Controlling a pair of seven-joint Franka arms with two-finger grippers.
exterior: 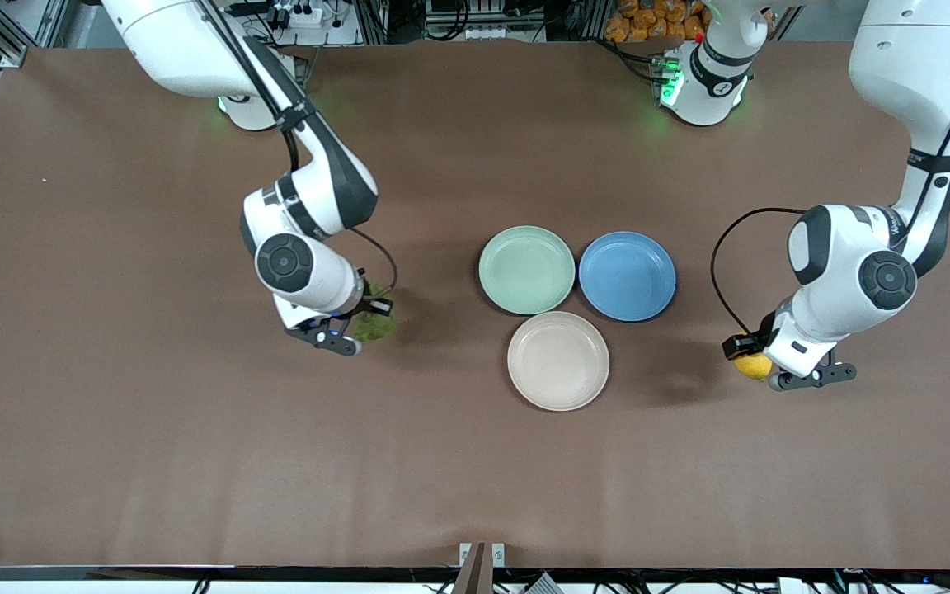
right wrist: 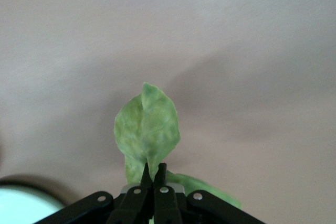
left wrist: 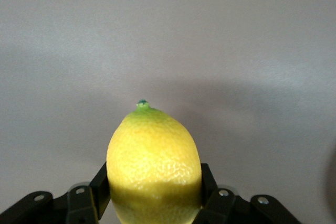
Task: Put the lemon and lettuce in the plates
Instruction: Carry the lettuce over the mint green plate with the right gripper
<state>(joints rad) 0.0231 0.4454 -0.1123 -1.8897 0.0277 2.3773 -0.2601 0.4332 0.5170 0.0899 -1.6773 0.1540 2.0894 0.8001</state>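
My left gripper [exterior: 745, 353] is shut on the yellow lemon [exterior: 753, 364], held over the brown table toward the left arm's end; in the left wrist view the lemon [left wrist: 154, 166] fills the gap between the fingers [left wrist: 100, 187]. My right gripper [exterior: 366, 318] is shut on the green lettuce [exterior: 376, 326] over the table toward the right arm's end; in the right wrist view the leaf [right wrist: 147, 129] hangs from the pinched fingertips [right wrist: 147, 174]. The mint green plate [exterior: 527, 270] and the beige-pink plate [exterior: 558, 360] lie empty at the table's middle.
A blue plate [exterior: 627, 275] lies empty beside the mint one, toward the left arm's end. The beige-pink plate is nearer the front camera than both. A pale plate rim [right wrist: 21, 200] shows in the right wrist view.
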